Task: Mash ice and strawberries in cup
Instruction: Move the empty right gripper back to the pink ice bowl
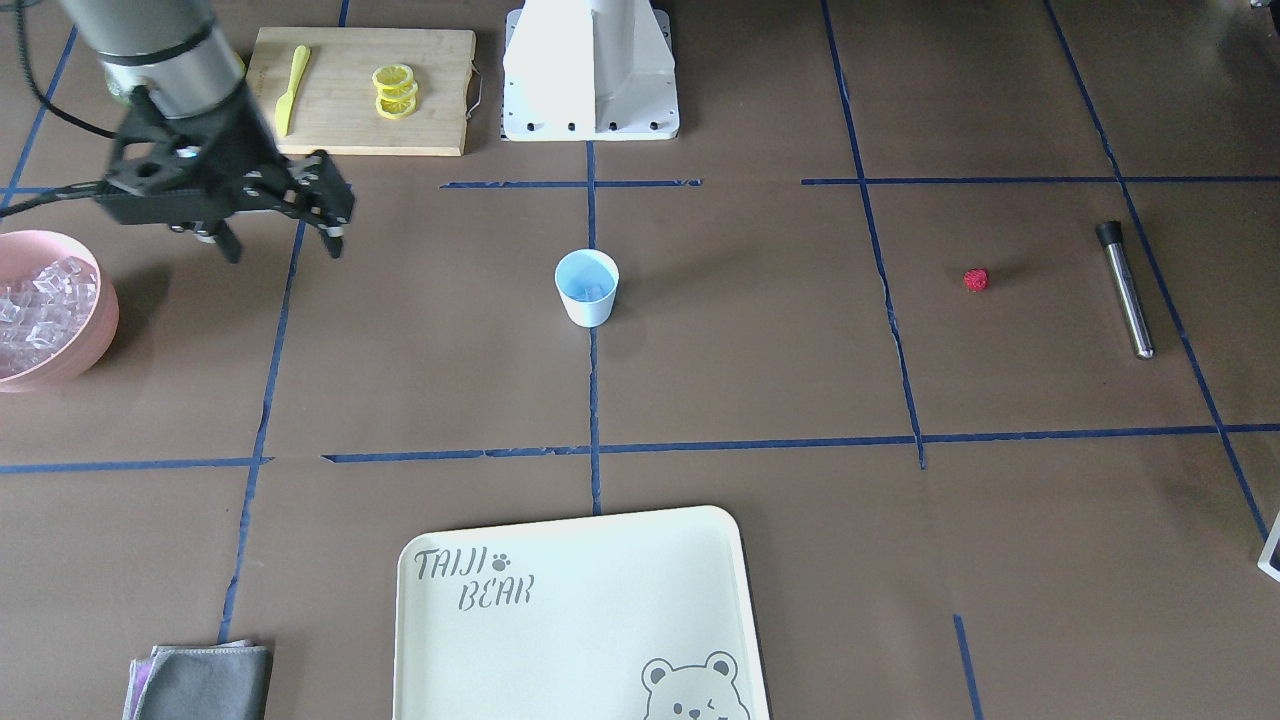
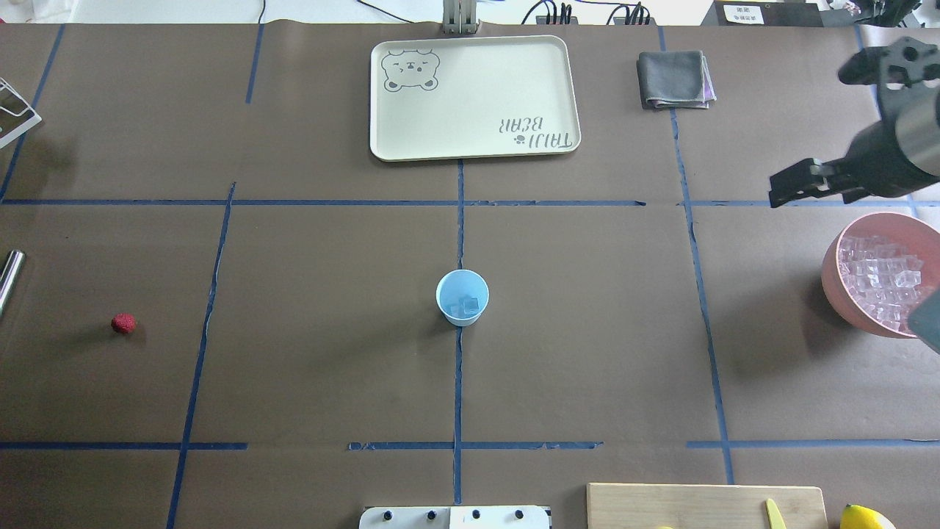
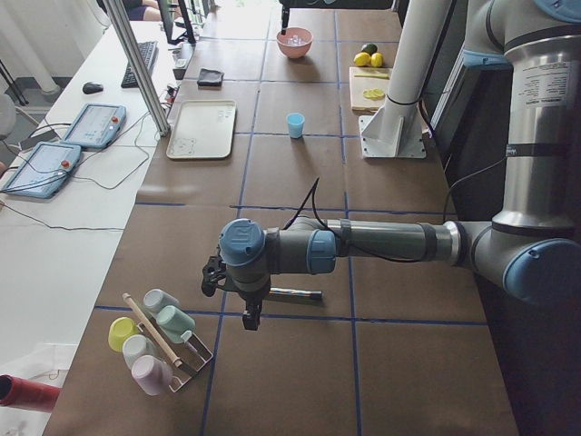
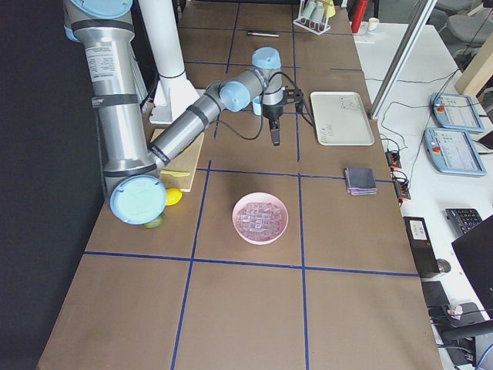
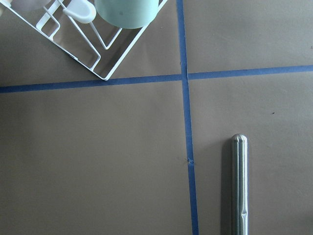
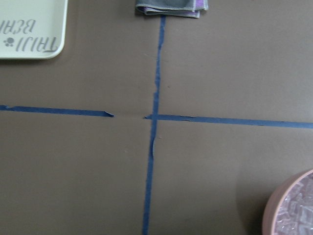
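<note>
The light-blue cup point(image 1: 587, 290) stands upright at the table's centre, also in the overhead view point(image 2: 462, 296), with a couple of ice cubes point(image 2: 468, 305) inside. More ice point(image 2: 881, 283) fills the pink bowl point(image 2: 836, 294). The red strawberry point(image 1: 976, 280) lies alone on the table, and shows in the overhead view point(image 2: 123, 323). My right gripper point(image 1: 283, 250) is open and empty, in the air beside the bowl. My left gripper point(image 3: 227, 300) hovers over a steel muddler point(image 5: 238, 186); it is open.
A cream bear tray point(image 1: 580, 640) and a folded grey cloth point(image 2: 674, 79) lie on the far side. A cutting board point(image 1: 440, 80) holds lemon slices point(image 1: 395, 90) and a yellow knife point(image 1: 290, 88). A white cup rack point(image 5: 88, 44) stands at the left end.
</note>
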Controlling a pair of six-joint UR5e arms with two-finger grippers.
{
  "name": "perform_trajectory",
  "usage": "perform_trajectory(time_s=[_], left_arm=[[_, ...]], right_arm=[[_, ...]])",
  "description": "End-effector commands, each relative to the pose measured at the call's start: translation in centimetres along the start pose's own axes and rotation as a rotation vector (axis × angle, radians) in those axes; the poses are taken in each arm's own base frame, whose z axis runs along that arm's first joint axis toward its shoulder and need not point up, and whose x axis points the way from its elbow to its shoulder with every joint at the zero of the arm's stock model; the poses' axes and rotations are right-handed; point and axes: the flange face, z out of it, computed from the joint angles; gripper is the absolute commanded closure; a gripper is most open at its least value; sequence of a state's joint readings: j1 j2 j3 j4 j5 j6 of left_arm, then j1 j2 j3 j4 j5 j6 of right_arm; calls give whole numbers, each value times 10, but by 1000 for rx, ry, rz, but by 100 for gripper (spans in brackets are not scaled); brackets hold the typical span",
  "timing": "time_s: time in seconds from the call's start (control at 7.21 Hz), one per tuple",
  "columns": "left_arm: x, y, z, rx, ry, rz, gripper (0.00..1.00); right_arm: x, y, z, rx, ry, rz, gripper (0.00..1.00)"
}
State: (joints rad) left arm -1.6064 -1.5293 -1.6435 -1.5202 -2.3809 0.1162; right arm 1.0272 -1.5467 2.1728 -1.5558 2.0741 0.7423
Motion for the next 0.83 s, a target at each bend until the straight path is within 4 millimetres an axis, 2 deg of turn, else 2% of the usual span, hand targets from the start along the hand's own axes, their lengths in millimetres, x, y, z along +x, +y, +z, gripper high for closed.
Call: perform_trajectory(time_s=[0.0, 0.28, 0.55, 0.69], left_arm=[[4, -2, -4, 8, -1, 8, 0], [6, -2, -6, 13, -2, 9, 0], [7, -2, -7, 14, -2, 13, 0], [7, -2, -8, 15, -2, 12, 0]], right_arm=[[107, 51, 27, 12, 11, 13, 1], [152, 59, 68, -59, 81, 61, 1], [164, 49, 96, -92, 102, 91, 1], [174, 51, 108, -112, 119, 100, 1]])
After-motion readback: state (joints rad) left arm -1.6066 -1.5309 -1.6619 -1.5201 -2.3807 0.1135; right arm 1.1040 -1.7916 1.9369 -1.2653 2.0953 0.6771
